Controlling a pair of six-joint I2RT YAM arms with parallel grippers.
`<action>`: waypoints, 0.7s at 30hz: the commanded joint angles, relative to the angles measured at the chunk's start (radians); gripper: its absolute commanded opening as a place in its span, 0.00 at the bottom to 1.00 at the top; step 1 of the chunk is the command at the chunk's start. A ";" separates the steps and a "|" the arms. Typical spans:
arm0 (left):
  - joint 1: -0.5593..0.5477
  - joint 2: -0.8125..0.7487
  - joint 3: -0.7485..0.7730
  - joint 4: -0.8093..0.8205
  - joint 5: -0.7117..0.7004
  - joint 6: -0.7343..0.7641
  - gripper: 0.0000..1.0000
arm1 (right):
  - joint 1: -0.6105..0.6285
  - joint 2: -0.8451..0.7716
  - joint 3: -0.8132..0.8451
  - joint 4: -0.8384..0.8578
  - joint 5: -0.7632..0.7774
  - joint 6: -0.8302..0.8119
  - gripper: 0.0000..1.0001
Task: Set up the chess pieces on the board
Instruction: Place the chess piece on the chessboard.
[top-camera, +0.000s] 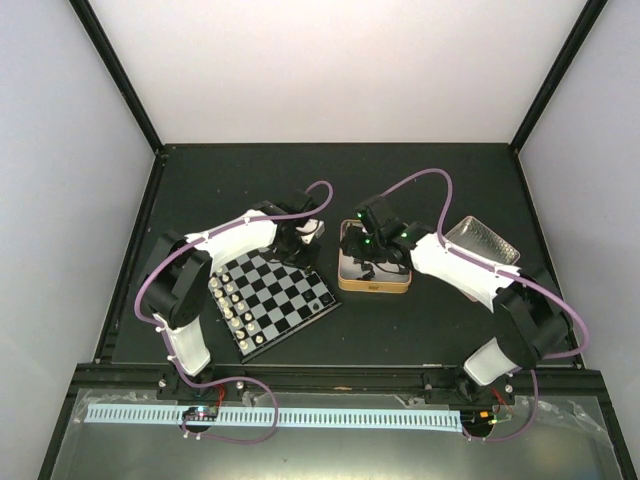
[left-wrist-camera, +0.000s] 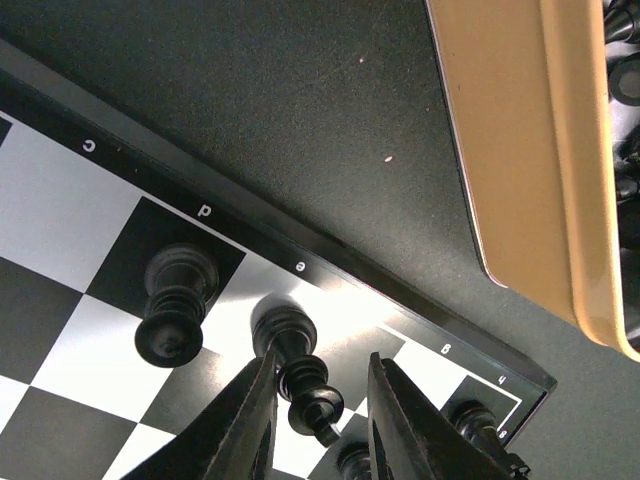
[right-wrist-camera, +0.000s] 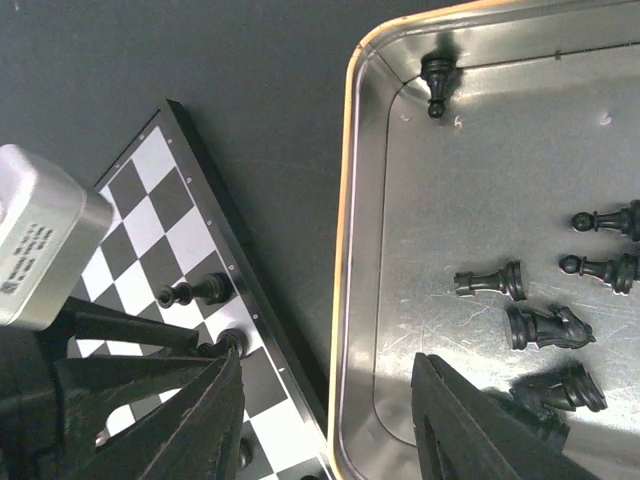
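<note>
Black piece (left-wrist-camera: 300, 375) upright on the board (left-wrist-camera: 60, 220), far edge row, square marked e. Left claw (left-wrist-camera: 326, 362) is slightly spread, flanking it. Right claw (right-wrist-camera: 328, 358) hangs wide apart over the tin (right-wrist-camera: 350, 200); loose black pieces (right-wrist-camera: 545, 328) lie inside, beside the board on the counter (left-wrist-camera: 300, 100).

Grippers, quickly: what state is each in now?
Left gripper: open, straddling a black piece on the board.
Right gripper: open, empty, over the tin rim.
</note>
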 joint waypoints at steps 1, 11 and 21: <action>-0.003 -0.016 0.006 0.031 0.009 -0.018 0.27 | -0.005 -0.050 -0.018 0.001 0.028 0.002 0.47; -0.003 -0.035 -0.011 0.021 -0.042 -0.030 0.16 | -0.006 -0.116 -0.046 -0.019 0.050 0.007 0.47; -0.003 -0.020 -0.011 0.029 -0.094 -0.035 0.12 | -0.005 -0.135 -0.066 -0.020 0.050 0.014 0.47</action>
